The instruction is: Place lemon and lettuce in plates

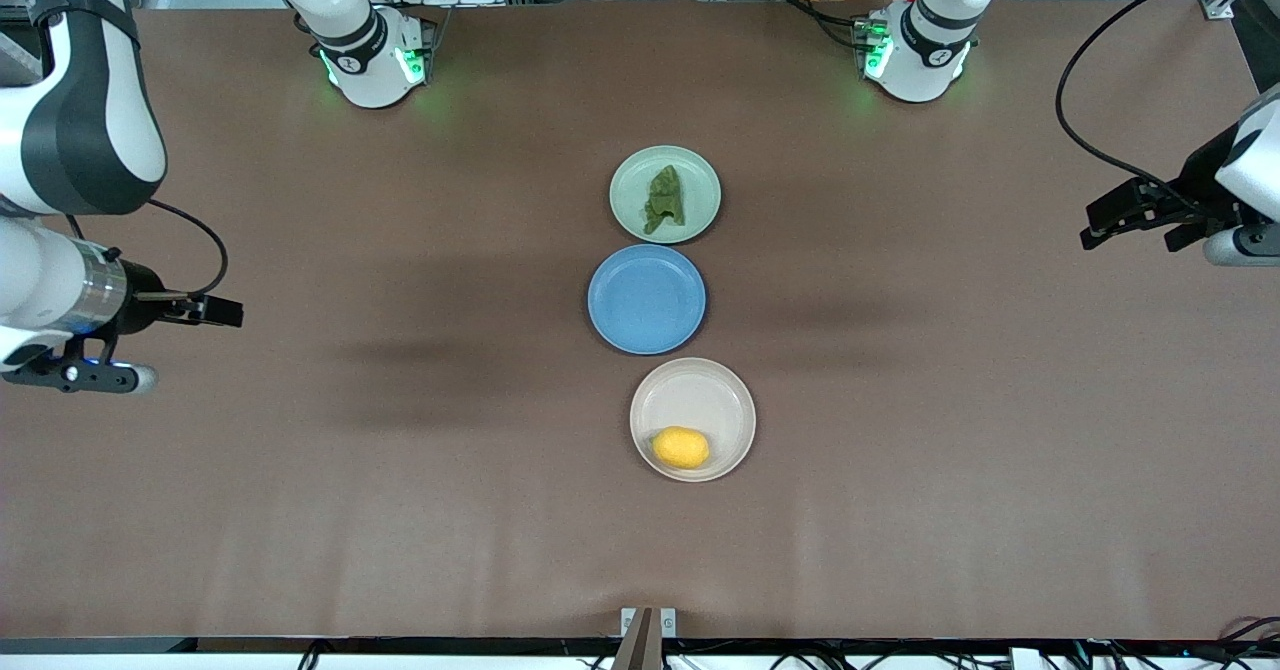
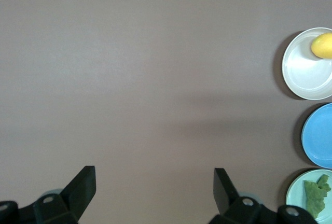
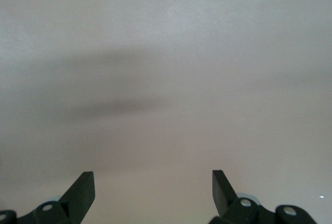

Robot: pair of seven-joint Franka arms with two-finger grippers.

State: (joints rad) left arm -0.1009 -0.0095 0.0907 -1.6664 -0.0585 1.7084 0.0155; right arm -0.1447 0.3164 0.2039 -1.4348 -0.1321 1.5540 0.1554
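The yellow lemon (image 1: 681, 447) (image 2: 322, 45) lies in the beige-white plate (image 1: 700, 390) (image 2: 303, 73), the plate nearest the front camera. The dark green lettuce (image 1: 665, 200) (image 2: 315, 195) lies in the pale green plate (image 1: 628, 178) (image 2: 295, 190), the one nearest the robots' bases. My left gripper (image 1: 1092, 228) (image 2: 154, 175) hangs open and empty over bare table at the left arm's end. My right gripper (image 1: 232, 312) (image 3: 153, 177) hangs open and empty over bare table at the right arm's end. Both are well apart from the plates.
A round blue plate (image 1: 646, 298) (image 2: 319, 136) with nothing in it sits between the two other plates. The brown table top (image 1: 400, 500) stretches wide on both sides of the row of plates.
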